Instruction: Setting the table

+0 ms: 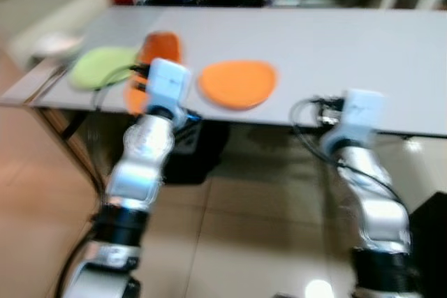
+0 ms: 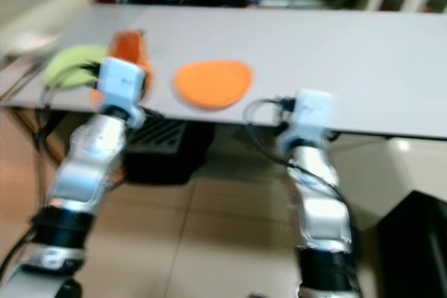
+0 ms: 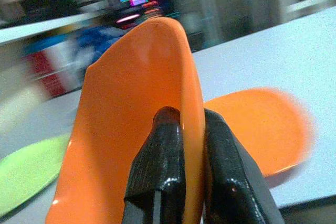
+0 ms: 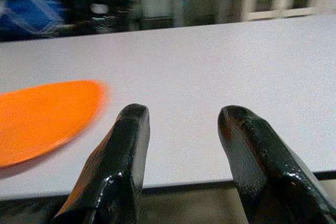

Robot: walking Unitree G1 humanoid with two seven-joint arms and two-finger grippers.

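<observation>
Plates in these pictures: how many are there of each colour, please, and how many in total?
Orange plates: 2, one flat on the table, one held by the left hand at its rim.
Green plates: 1, lying near the table's left end.
Total: 3 plates.

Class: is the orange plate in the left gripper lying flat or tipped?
Tipped: the held orange plate stands on edge, rim pinched by the left gripper.
</observation>
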